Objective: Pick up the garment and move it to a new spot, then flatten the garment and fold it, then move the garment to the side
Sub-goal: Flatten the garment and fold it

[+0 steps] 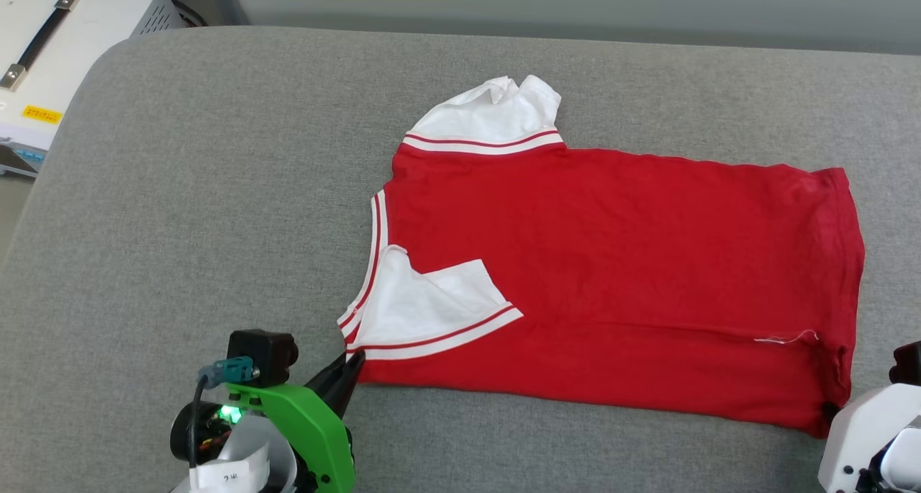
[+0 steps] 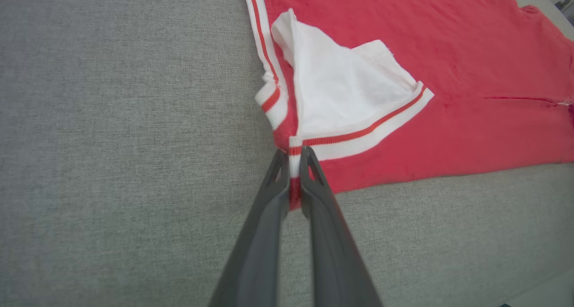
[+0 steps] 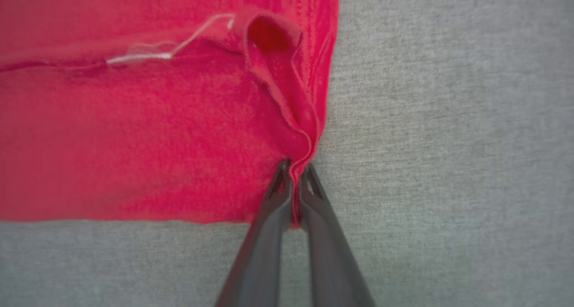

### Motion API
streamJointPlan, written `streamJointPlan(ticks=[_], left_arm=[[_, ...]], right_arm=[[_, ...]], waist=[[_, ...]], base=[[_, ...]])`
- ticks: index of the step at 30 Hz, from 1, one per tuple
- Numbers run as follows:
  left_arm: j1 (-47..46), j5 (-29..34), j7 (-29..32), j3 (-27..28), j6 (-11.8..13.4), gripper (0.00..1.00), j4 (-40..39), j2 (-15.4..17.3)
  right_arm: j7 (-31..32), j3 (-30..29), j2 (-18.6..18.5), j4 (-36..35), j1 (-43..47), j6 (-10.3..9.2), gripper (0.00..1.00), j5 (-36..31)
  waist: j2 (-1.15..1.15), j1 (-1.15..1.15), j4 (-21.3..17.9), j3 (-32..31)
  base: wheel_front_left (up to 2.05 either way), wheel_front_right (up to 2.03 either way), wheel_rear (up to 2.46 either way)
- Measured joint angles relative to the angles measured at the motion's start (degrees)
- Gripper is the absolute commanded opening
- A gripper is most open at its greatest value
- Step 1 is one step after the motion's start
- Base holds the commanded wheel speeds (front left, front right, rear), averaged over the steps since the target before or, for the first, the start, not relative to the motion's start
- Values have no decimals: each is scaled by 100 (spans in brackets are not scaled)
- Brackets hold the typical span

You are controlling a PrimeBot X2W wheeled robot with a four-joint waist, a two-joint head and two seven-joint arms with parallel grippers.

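Left gripper (image 2: pixel 293 157) fingers clamp the garment (image 1: pixel 611 263) at its striped lower-left corner, right gripper (image 3: pixel 293 166) fingers its lower-right hem, probably to fold.

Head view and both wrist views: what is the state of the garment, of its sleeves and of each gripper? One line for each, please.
garment: lying flat on the gray cushion.
near sleeve: folded in onto the red body.
far sleeve: sticking out, crumpled at its end.
left gripper: jaws shut on the garment's striped corner.
right gripper: jaws shut on the garment's hem corner.
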Motion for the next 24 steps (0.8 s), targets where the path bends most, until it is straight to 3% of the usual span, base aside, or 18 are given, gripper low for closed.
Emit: streamJointPlan(ticks=[8, 24], left_arm=[[82, -3, 97, -78, 29, 0, 175, 23], [548, -237, 510, -223, 235, 0, 118, 158]], right_arm=[[2, -63, 14, -31, -31, 1, 0, 64], [798, -321, -119, -764, 598, 0, 0, 375]], waist=[[0, 0, -45, -155], [0, 0, -56, -687]], base=[[0, 0, 0], [0, 0, 0]])
